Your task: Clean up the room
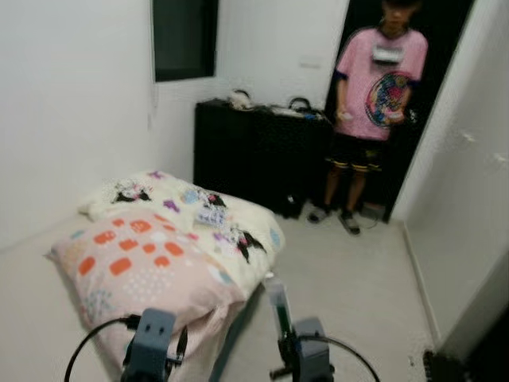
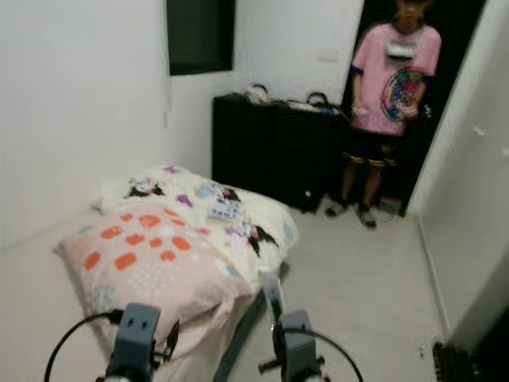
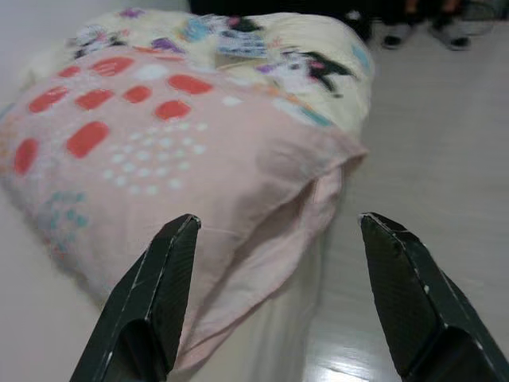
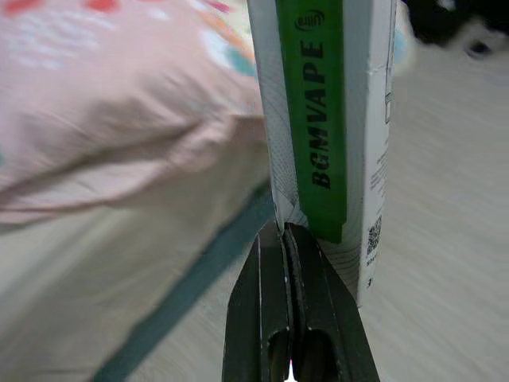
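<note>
Nearest, low in the left eye view: left gripper (image 1: 151,338) at near left, just before the near end of the pink pillow (image 1: 147,267); right gripper (image 1: 296,344) at near right, over bare floor (image 1: 350,278), carrying a slim box (image 1: 277,304) that stands up from its tip. Farther off, a cream patterned pillow (image 1: 215,215) touching the pink one on its far side, both on the bed (image 1: 32,318) along the left wall; beyond, a black cabinet (image 1: 258,151) and a person (image 1: 374,103) standing in the doorway at far right. Right eye view: same layout, box (image 2: 272,297) upright between the bed edge and open floor. Left wrist view: fingers (image 3: 155,294) spread wide, holding nothing, the pink pillow's open end (image 3: 262,231) lying just ahead between them. Right wrist view: jaws pinched tight on the lower edge of the white-and-green box (image 4: 330,119), long axis running straight on from the fingers (lettering up the green side). Likely the step in hand: carrying the box off to be put away. Deciding relation: box already in the right gripper, upright, with the floor and cabinet ahead and to the right; free left gripper nearer the pillows, should those need straightening.
</note>
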### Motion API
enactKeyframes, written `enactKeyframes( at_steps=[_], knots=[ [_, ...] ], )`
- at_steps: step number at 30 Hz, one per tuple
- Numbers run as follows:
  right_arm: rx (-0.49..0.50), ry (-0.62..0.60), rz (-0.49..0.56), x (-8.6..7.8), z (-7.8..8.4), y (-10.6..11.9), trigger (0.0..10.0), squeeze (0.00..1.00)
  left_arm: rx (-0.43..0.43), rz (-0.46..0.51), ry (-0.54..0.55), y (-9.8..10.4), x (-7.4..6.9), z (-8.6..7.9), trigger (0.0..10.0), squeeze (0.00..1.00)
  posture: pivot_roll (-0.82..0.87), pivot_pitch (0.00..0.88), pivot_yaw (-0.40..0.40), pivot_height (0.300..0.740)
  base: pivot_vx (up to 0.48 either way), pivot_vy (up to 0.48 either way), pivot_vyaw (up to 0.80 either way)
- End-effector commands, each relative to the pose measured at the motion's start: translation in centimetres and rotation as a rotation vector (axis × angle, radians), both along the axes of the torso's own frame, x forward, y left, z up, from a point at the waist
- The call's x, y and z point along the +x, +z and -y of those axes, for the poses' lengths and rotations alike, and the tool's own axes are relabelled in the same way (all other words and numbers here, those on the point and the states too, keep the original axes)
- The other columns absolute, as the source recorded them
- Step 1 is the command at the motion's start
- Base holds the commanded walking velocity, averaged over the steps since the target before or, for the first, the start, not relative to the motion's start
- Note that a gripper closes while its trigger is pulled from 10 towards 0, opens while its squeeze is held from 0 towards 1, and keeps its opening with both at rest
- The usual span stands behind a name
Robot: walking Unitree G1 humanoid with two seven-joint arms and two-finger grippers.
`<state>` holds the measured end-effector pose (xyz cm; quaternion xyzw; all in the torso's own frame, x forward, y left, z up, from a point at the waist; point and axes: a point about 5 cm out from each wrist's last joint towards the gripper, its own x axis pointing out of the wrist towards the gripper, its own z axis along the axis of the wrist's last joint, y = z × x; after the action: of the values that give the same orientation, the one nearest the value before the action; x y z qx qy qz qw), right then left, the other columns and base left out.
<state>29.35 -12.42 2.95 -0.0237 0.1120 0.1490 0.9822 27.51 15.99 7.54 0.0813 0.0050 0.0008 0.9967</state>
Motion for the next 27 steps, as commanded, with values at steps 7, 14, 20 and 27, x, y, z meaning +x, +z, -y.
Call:
enactKeyframes(
  at_steps=[7, 14, 20, 27],
  knots=[
    [-0.030, -0.040, -0.045, -0.84, 1.09, -1.16, 10.0, 0.00, 0.003, -0.054, 0.012, -1.53, -0.84, -0.07, 10.0, 0.00, 0.05, 0.064, -0.064, 0.740, 0.000, 0.000, -0.80],
    [-0.032, -0.045, -0.045, -0.84, 1.07, -1.22, 10.0, 0.00, 0.007, -0.060, 0.003, -1.73, -0.81, 0.00, 10.0, 0.00, 0.04, 0.056, -0.056, 0.740, 0.000, 0.000, -0.80],
    [-0.033, -0.049, -0.043, -0.78, 1.21, -1.16, 10.0, 0.00, 0.008, -0.060, -0.001, -1.76, -0.77, 0.06, 10.0, 0.00, 0.04, 0.058, -0.059, 0.740, 0.000, 0.000, -0.80],
    [-0.047, -0.057, -0.046, -0.73, 1.52, -1.19, 10.0, 0.00, 0.010, -0.053, 0.000, -1.71, -0.69, 0.22, 10.0, 0.00, 0.04, 0.056, -0.063, 0.740, 0.000, 0.000, -0.80]
  ],
)
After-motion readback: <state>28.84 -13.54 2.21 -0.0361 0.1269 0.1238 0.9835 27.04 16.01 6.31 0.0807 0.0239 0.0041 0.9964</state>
